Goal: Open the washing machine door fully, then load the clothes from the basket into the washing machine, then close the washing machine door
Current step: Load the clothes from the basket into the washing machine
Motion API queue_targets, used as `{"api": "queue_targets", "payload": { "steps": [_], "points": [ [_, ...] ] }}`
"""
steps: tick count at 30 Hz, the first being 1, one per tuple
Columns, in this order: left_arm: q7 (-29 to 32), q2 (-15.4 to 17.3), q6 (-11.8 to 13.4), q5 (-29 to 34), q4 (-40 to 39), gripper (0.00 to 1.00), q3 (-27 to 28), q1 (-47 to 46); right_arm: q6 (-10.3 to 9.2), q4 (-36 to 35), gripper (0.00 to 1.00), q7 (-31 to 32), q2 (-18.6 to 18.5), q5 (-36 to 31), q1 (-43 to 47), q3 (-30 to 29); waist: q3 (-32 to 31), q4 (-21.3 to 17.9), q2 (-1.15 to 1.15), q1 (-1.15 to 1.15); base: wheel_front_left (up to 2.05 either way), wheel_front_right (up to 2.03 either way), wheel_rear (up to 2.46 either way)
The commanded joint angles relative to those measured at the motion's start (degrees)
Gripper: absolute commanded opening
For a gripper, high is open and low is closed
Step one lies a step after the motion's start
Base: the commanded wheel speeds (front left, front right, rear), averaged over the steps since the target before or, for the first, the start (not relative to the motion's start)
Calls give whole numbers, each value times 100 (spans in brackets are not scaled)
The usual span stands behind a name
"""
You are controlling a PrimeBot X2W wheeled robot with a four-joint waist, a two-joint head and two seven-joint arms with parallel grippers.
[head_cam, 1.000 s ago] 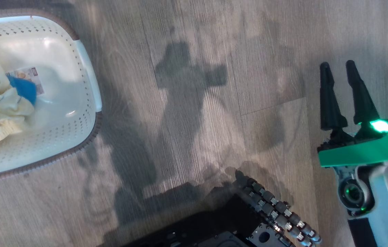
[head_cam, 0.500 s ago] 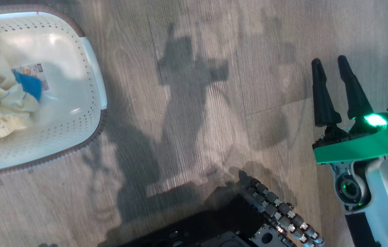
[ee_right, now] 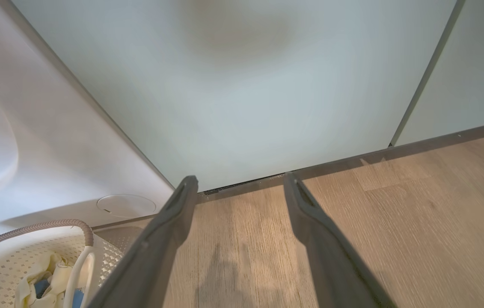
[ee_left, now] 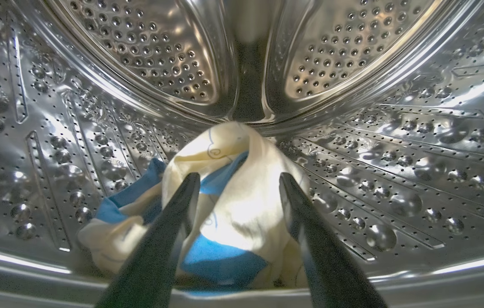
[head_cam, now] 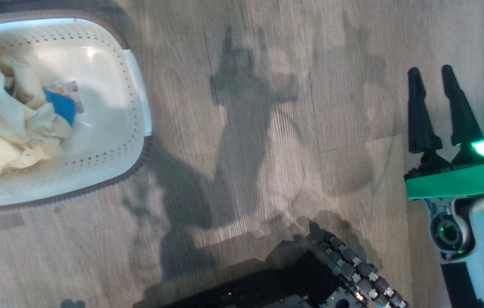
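The white basket (head_cam: pixel 109 167) with its brown rim stands on the floor at the upper left, pale yellow clothes (head_cam: pixel 2 124) with a blue patch heaped in it. It also appears at the lower left of the right wrist view, basket (ee_right: pixel 6 252). My left gripper (ee_left: pixel 237 182) is open inside the steel drum (ee_left: pixel 396 162) of the washing machine, just above a pale yellow and blue garment (ee_left: pixel 229 214) lying on the drum floor. My right gripper (head_cam: pixel 432 75) hovers open and empty over the floor at the right. The machine's white front (ee_right: pixel 53 141) is at left. The door is out of view.
Pale green cabinet fronts (ee_right: pixel 246 94) with a dark plinth rise ahead of my right gripper. My dark base with its row of connectors (head_cam: pixel 353 273) sits at the bottom of the head view. Grey wood floor (head_cam: pixel 246 128) spreads between basket and right arm.
The head view has shifted, so the basket and shadows sit further right in it. My right gripper stays open at the right.
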Motion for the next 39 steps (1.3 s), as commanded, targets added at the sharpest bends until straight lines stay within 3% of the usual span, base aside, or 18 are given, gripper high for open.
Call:
{"api": "queue_targets", "payload": {
  "steps": [1,11,21,32,39],
  "points": [
    [-96,131,54,-128,-171,100,158,160,-16,-182,100,-37,-45,-78,213,-59,-131,116,0,0,0,0,0],
    [-519,-119,307,-473,-575,100,314,1253,-16,-293,100,-37,-45,-415,443,-480,-634,505,0,0,0,0,0],
    [-1003,-269,720,-879,-1938,100,579,3063,-16,-356,100,-37,-122,-655,770,-763,-1340,871,0,0,0,0,0],
    [-1460,-416,1517,-1064,-4103,100,808,5582,-16,-373,100,-36,-271,-807,1169,-960,-2105,1244,0,0,0,0,0],
    [-1718,-706,1917,-1064,-4879,100,695,6934,-16,-531,100,139,-373,-930,1518,-1128,-2732,1540,0,0,0,0,0]
  ]
}}
